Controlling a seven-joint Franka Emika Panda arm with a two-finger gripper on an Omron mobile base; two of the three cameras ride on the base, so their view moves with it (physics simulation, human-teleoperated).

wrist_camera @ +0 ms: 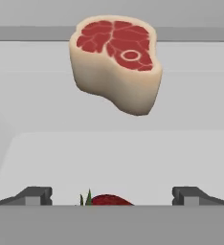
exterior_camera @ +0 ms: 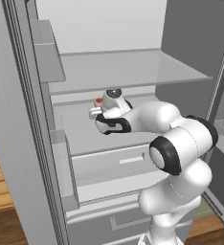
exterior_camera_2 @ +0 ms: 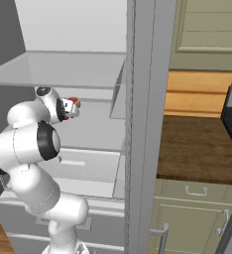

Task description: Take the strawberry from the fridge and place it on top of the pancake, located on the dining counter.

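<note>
the claw (wrist_camera: pixel 111 197) stands wide open and holds nothing, its two dark tips rising far apart at the bottom of the hand view, and the strawberry (wrist_camera: pixel 106 199) lies between them, nearer the tip on the left of that view, with only its red top and green leaves peeking up. this is the first step of the task, the reach for the berry inside the fridge (exterior_camera: pixel 18 143), and the grasp itself is not yet made. beyond the berry, further back on the same pale shelf (wrist_camera: pixel 114 158) and toward its rear edge, sits a thick raw steak (wrist_camera: pixel 116 62) with a red marbled top and pale sides, well apart from the tips; it is not the thing wanted. from the left base view the white arm (exterior_camera: pixel 176 153) bends in over the drawers with the hand low over the middle shelf, under the glass shelf (exterior_camera: pixel 128 69) above, and a bit of red shows just past the hand, though from there i cannot tell which of the two things it is. the next move, as i judge it, is to ease the claw a little lower so the tips bracket the berry's body, centre it between them, and close gently, since so small and round a thing may squirt sideways or roll toward the steak if pinched off-centre. then it must lift clear of the shelf and withdraw without clipping the glass shelf overhead or the door frame.
</note>
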